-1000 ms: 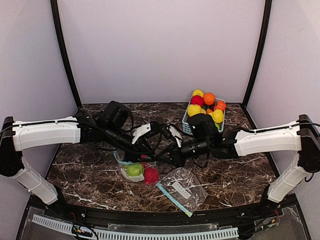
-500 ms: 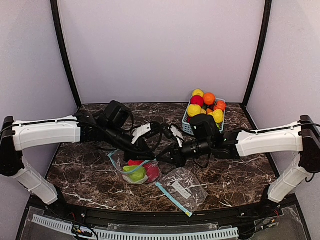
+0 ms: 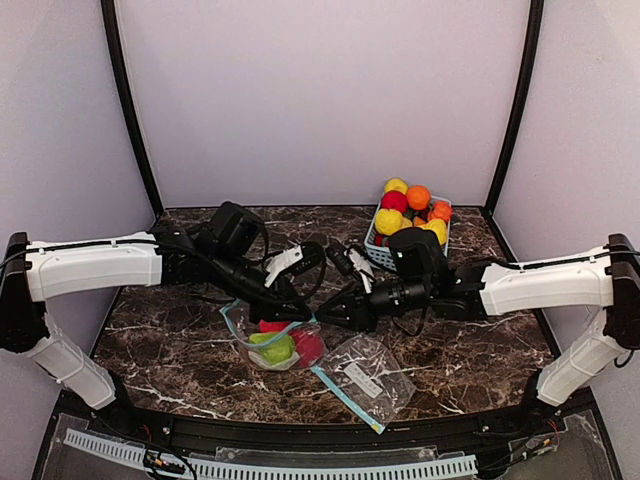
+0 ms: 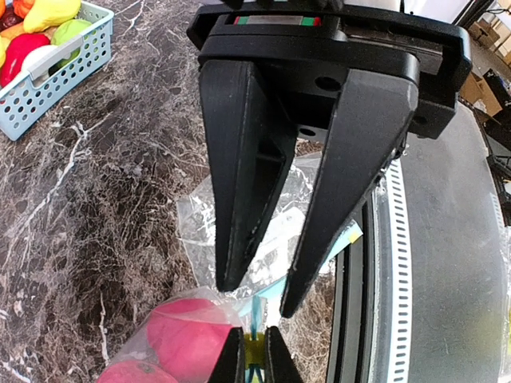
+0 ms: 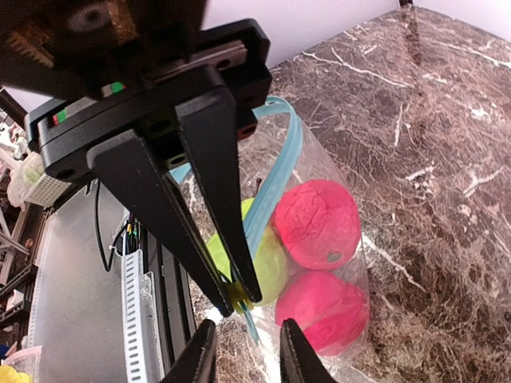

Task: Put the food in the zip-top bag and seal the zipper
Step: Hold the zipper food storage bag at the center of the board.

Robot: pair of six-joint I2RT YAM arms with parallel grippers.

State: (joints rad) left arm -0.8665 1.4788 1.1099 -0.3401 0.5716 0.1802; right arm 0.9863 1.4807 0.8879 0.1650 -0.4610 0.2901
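A clear zip-top bag (image 3: 262, 358) with a blue zipper strip (image 5: 275, 183) lies at the table's front middle. It holds two pink-red toy fruits (image 5: 315, 223) and a green one (image 5: 267, 263). My left gripper (image 3: 298, 308) is shut on the small yellow tab (image 4: 255, 347) at the zipper's end and holds the bag's mouth up. It also shows in the right wrist view (image 5: 239, 299). My right gripper (image 3: 328, 316) is open and empty. Its fingers (image 4: 239, 183) point at the tab from just right of the bag, apart from it.
A light-blue slatted basket (image 3: 371, 246) at the back right holds several red, orange and yellow toy fruits (image 3: 404, 203). A second, empty clear bag (image 3: 370, 375) lies flat right of the filled one. The table's front edge with a slotted cable tray (image 4: 395, 263) is close by.
The bag's mouth has been raised from flat into an open loop and the bag stands more upright. My right arm has drawn back a little to the right.
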